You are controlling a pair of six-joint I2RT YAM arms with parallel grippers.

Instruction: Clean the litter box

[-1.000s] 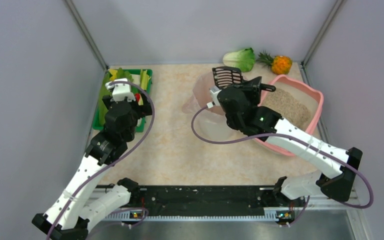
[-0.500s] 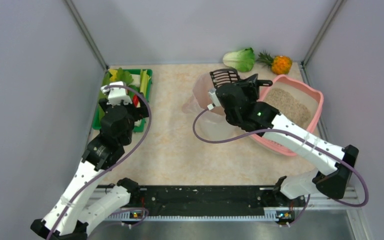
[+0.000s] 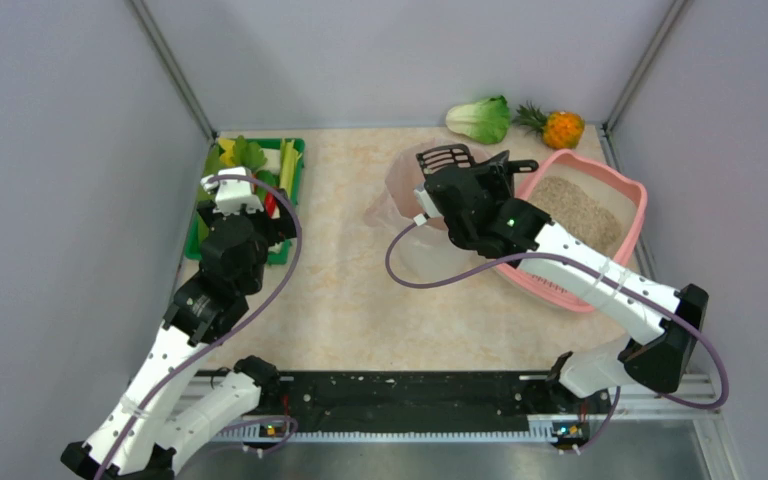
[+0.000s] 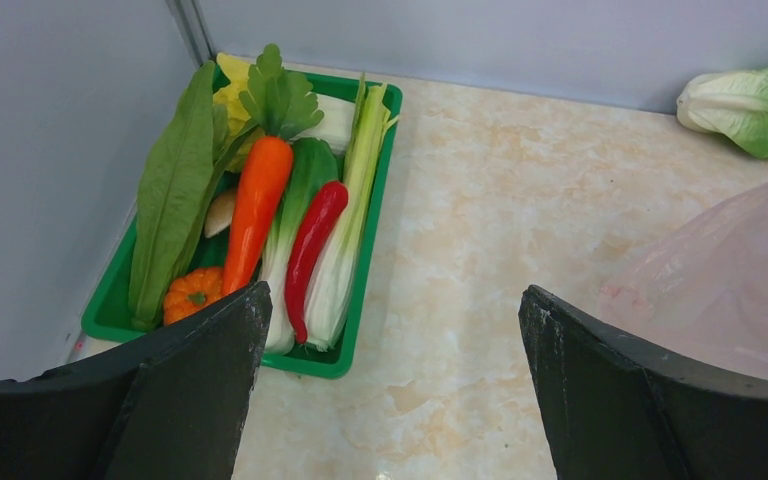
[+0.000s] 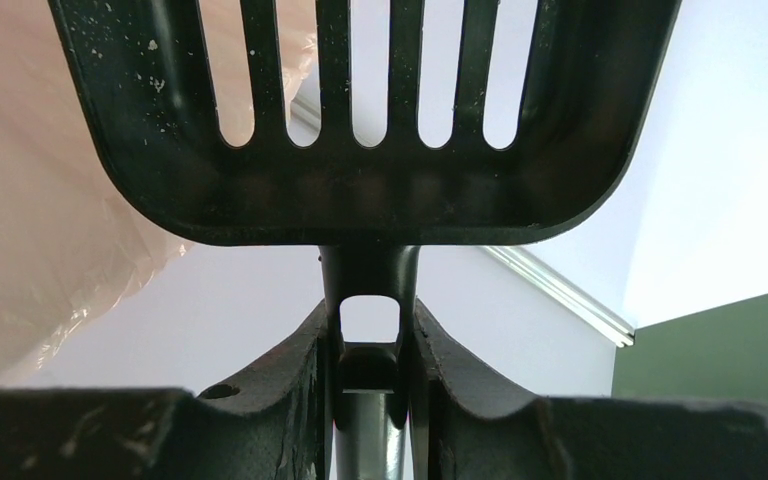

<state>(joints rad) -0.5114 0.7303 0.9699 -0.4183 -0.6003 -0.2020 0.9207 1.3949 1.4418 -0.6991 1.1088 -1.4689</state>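
The litter box (image 3: 639, 214) is a shallow pink tray at the right of the table, with beige sand (image 3: 572, 212) in it. My right gripper (image 3: 460, 187) is shut on the handle of a black slotted scoop (image 3: 445, 157), which hangs over the bin's pink liner (image 3: 407, 192), left of the litter box. In the right wrist view the scoop head (image 5: 360, 190) fills the top, and the right gripper (image 5: 370, 335) clamps its handle. No clumps show on the scoop. My left gripper (image 4: 390, 330) is open and empty, high over the table near the green vegetable tray (image 4: 375, 220).
The green tray (image 3: 299, 162) of toy vegetables lies at the back left, against the wall. A bok choy (image 3: 480, 118) and a small pineapple (image 3: 561, 128) rest at the back wall. The pink liner (image 4: 730, 290) bulges in at the left wrist view's right.
The right arm has carried the scoop a little to the left, further over the pink liner. The left arm has shifted slightly to the left, its gripper still open.
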